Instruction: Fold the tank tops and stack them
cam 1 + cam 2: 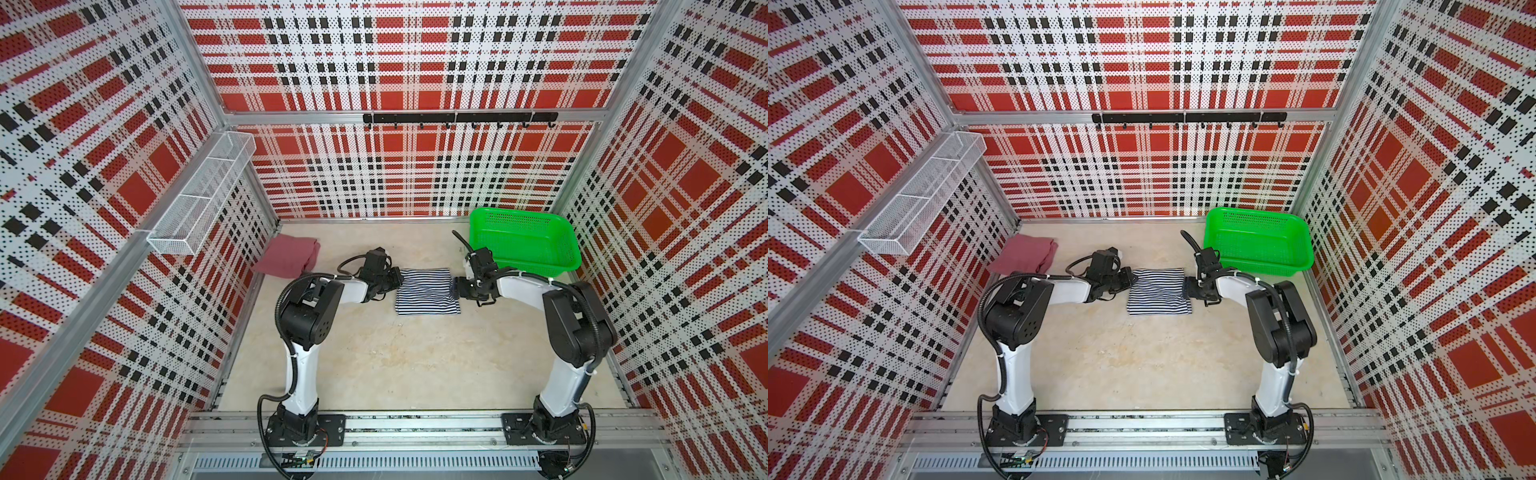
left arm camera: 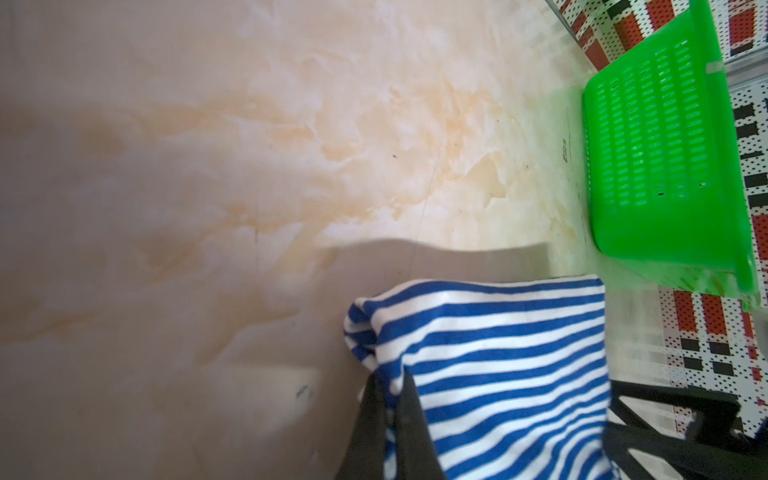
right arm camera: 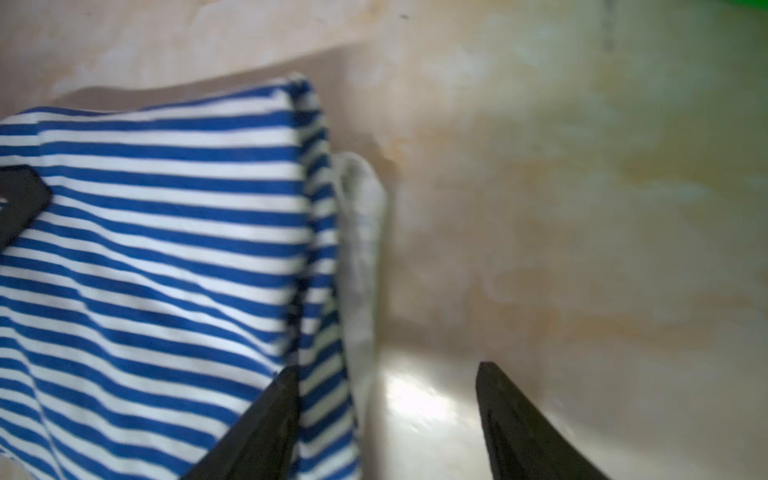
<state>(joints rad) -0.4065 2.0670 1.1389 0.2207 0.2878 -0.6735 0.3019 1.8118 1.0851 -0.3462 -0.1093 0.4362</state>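
Centrally on the marbled beige table (image 1: pixel 415 361), the striped tank top (image 1: pixel 426 293) lies folded into a rough rectangle, and it sits directly between the two grippers in both top views. The left gripper (image 1: pixel 397 279) meets the top's left edge near the far corner. In the left wrist view its dark fingers (image 2: pixel 409 419) are pressed together with a bunch of the striped fabric (image 2: pixel 498 365) pinched between them. The cloth just beyond the fingers casts a shadow on the table (image 2: pixel 249 166).

The right gripper (image 1: pixel 455 286) is at the opposite, right edge of the same top. In the right wrist view the right gripper (image 3: pixel 386 368) has its jaws spread. One finger (image 3: pixel 266 415) overlaps the striped fabric (image 3: pixel 158 249), the other stands over bare table (image 3: pixel 582 208), and the garment's layered edge falls in the gap without being clamped. That view is somewhat blurred, so whether the near finger actually touches the cloth cannot be told.

The maroon tank top (image 1: pixel 289 255) lies folded at the far left of the table, close to the left wall and well apart from both grippers and from the striped top (image 1: pixel 1158 293).

A green mesh basket (image 1: pixel 519 232) stands at the far right corner, just behind the right arm's wrist, with nothing showing inside it.
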